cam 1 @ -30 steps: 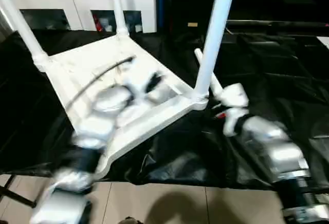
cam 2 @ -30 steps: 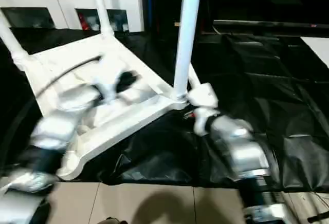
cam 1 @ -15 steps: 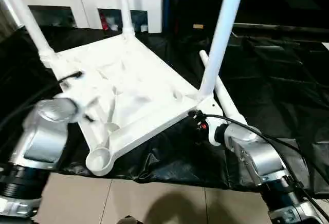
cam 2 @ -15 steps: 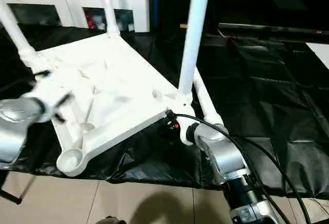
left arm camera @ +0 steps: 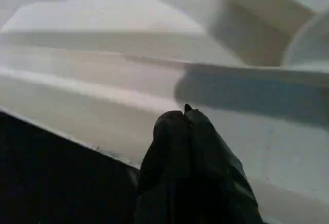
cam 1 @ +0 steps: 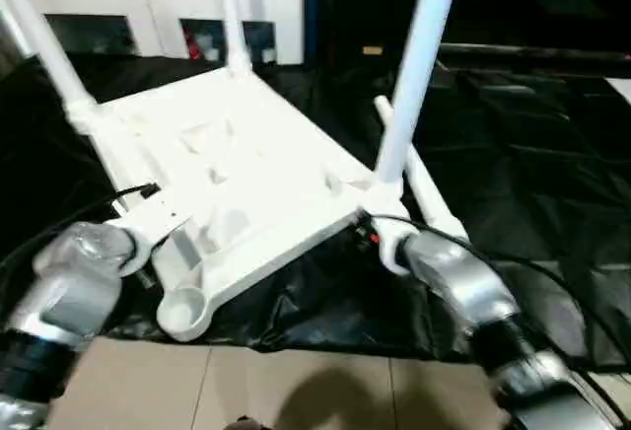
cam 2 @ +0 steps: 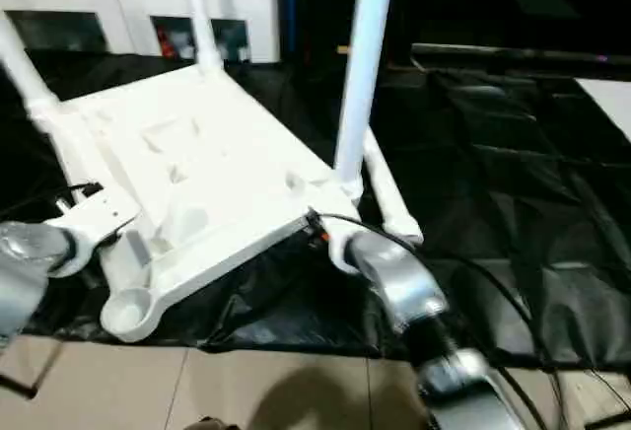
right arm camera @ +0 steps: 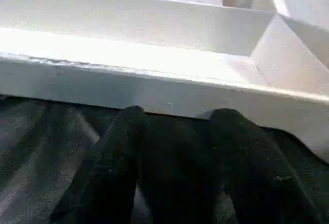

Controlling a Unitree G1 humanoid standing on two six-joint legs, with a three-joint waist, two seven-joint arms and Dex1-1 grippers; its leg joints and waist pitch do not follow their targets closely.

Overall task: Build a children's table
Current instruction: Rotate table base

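Black sheet (cam 1: 532, 154), one table (cam 1: 237, 164), three legs upright, left claw (left arm camera: 186, 118) closed, right claw (right arm camera: 177, 118) parted.

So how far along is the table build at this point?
Done: three legs stand in corner sockets of the upside-down table top. In hand: nothing. The left gripper is shut, empty, against the rim; the right gripper is slightly open at the rim's edge. Left: the near socket is empty and the fourth leg lies on the black sheet.

Left end effector (left arm camera: 186, 117) pinched closed; right end effector (right arm camera: 177, 118) fingers parted
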